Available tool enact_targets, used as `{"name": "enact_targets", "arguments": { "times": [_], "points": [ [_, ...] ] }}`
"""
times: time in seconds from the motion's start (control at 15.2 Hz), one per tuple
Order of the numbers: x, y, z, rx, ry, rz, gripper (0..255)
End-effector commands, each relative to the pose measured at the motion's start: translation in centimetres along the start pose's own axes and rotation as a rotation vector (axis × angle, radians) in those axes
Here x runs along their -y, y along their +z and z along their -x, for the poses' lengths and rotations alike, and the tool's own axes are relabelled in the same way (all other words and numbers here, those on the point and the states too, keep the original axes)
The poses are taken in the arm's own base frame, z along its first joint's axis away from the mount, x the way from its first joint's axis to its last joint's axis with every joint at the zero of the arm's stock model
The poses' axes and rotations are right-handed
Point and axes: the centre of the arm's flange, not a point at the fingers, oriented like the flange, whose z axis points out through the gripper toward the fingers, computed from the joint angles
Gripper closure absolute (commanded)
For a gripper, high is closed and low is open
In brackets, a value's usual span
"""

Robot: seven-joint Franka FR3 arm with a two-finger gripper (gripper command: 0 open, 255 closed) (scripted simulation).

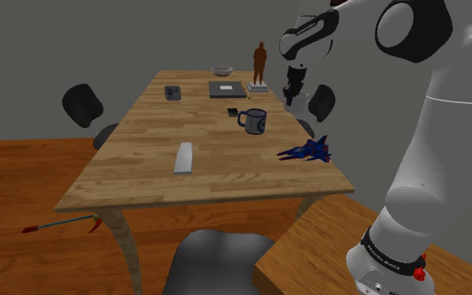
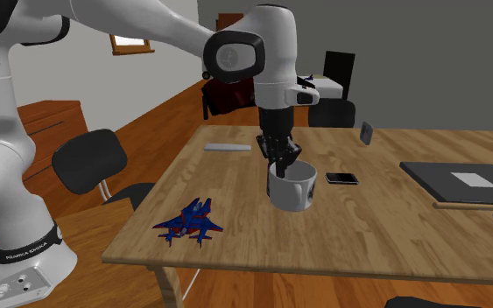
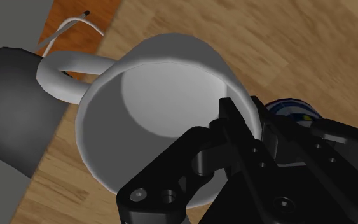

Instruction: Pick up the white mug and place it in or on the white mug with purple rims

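Near the centre of the shoulder view stands the dark-rimmed mug (image 1: 253, 121), my target, in the middle stretch of the table (image 1: 154, 168) beside a phone (image 1: 232, 111). Right of it, near the long edge by the chair (image 1: 320, 100), my gripper (image 2: 279, 160) is clenched on the white mug (image 2: 292, 194). One finger is inside the rim and one outside, opposite the handle (image 3: 63, 70), which leaves the base free for stacking. I judge the mug lifted off the wood. It hangs upright, long axis vertical, mouth toward my wrist, handle pointing out over that edge.
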Motion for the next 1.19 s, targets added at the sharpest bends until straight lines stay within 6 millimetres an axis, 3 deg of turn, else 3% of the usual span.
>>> {"name": "enact_targets", "arguments": {
  "times": [0.0, 0.66, 1.12],
  "points": [
    [-0.1, -1.1, 0.0, 0.0, 0.0, 0.0, 255],
    [-0.4, -6.1, -0.3, 0.0, 0.0, 0.0, 255],
    [6.5, -6.9, -6.3, 0.0, 0.0, 0.0, 255]
  ]
}}
